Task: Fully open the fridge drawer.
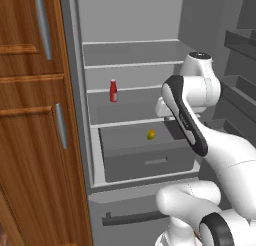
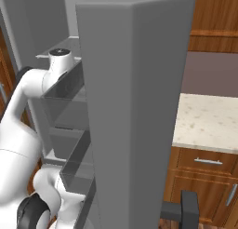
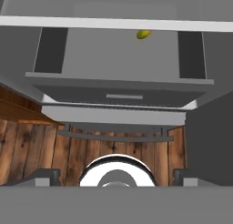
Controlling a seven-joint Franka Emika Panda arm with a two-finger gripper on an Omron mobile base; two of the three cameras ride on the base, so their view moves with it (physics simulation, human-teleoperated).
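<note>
Inside the open fridge we find the fridge drawer (image 1: 145,157) still shut beneath the lowest shelf (image 1: 127,122), its slot handle (image 1: 156,161) facing us. A small yellow-green fruit (image 1: 151,135) lies in the drawer, and a red bottle (image 1: 113,90) stands on a shelf above. From the hand view the drawer (image 3: 120,89) sits ahead and well apart from the gripper (image 3: 116,175); its fingers stand wide open. Below runs the lower panel's bar handle (image 1: 135,218).
</note>
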